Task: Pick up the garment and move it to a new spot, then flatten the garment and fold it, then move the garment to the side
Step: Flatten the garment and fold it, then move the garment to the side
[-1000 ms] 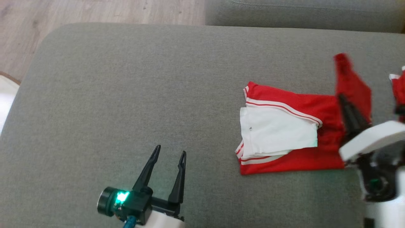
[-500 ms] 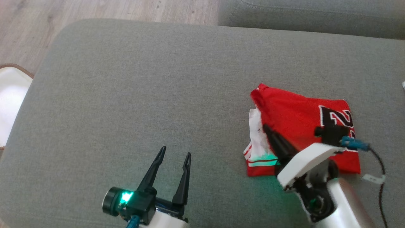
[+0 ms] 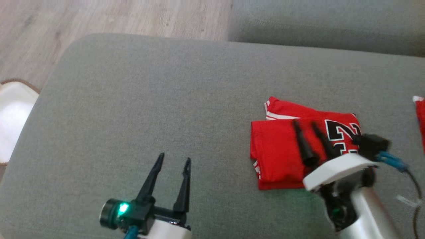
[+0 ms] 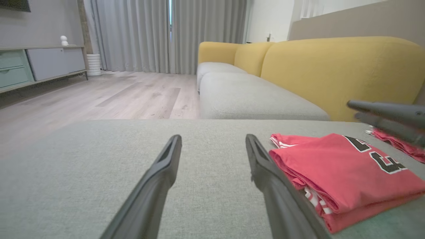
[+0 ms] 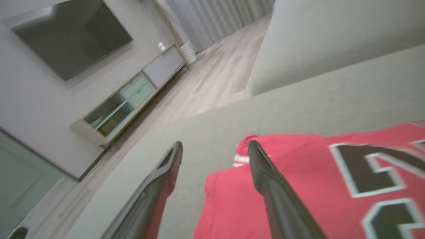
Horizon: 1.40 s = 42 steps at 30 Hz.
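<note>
The garment [image 3: 282, 152], a red jersey with black numbers, lies folded on the right half of the grey cushion [image 3: 149, 99]. Above its middle hovers my right gripper [image 3: 304, 124], open, fingers spread and holding nothing. In the right wrist view the gripper [image 5: 215, 143] points past the garment [image 5: 298, 189] and its left edge. My left gripper [image 3: 174, 158] stands open over bare cushion to the garment's left. In the left wrist view the left gripper [image 4: 213, 137] holds nothing, with the garment [image 4: 345, 169] to its right and the right gripper's fingers [image 4: 385, 111] above it.
A second red cloth [image 3: 420, 116] lies at the cushion's right edge. Wood floor [image 3: 116, 16] runs beyond the far edge, with a white rug [image 3: 13, 116] at the left. A grey sofa seat [image 4: 245, 96] with a yellow back [image 4: 332, 66] stands behind.
The right gripper swung the garment's raised half leftward over the white part, then opened and let go; the garment now lies folded. The head camera shifted. The left gripper stayed open in place.
</note>
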{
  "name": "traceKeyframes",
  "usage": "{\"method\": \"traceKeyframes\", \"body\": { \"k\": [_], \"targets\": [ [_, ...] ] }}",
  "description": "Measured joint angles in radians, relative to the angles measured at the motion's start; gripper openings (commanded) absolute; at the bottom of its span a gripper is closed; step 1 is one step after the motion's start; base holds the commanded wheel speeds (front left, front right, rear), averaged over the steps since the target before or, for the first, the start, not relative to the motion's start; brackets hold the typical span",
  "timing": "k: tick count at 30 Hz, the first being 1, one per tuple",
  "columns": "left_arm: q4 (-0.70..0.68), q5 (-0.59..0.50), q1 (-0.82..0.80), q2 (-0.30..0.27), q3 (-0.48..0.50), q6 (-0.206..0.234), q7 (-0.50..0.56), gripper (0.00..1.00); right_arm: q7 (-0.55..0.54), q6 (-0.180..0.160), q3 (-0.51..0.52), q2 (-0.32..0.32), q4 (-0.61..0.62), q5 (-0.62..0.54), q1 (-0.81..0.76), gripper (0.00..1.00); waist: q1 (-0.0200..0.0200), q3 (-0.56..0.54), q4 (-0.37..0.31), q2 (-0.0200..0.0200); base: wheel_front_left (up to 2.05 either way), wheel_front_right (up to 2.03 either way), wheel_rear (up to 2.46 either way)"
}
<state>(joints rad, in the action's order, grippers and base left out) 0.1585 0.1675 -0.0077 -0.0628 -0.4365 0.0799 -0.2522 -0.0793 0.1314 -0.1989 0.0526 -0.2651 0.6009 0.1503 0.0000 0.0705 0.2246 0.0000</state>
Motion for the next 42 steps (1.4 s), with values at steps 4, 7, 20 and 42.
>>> {"method": "traceKeyframes", "body": {
  "k": [4,7,20,42],
  "targets": [
    [-0.006,0.020,0.038,0.004,0.038,0.009,0.000,1.00,0.104,0.000,0.076,0.037,0.034,-0.077,-0.016,1.00,0.0000,-0.037,-0.011,0.0000,0.00,0.00,0.00],
    [-0.006,0.044,0.073,0.004,0.061,0.010,0.000,1.00,0.185,0.000,0.115,0.097,0.035,-0.132,-0.066,1.00,-0.0001,-0.066,-0.023,0.0000,0.00,0.00,0.00],
    [-0.037,0.018,0.169,0.004,0.149,0.026,0.000,1.00,0.328,0.000,0.220,0.117,0.017,-0.340,-0.309,1.00,-0.0002,-0.144,-0.060,0.0000,0.00,0.00,0.00],
    [-0.048,-0.044,0.200,0.004,0.183,-0.001,0.000,1.00,0.328,0.000,0.217,0.079,0.059,-0.392,-0.354,1.00,0.0001,-0.144,-0.086,-0.0001,0.00,0.00,0.00]
  ]
}}
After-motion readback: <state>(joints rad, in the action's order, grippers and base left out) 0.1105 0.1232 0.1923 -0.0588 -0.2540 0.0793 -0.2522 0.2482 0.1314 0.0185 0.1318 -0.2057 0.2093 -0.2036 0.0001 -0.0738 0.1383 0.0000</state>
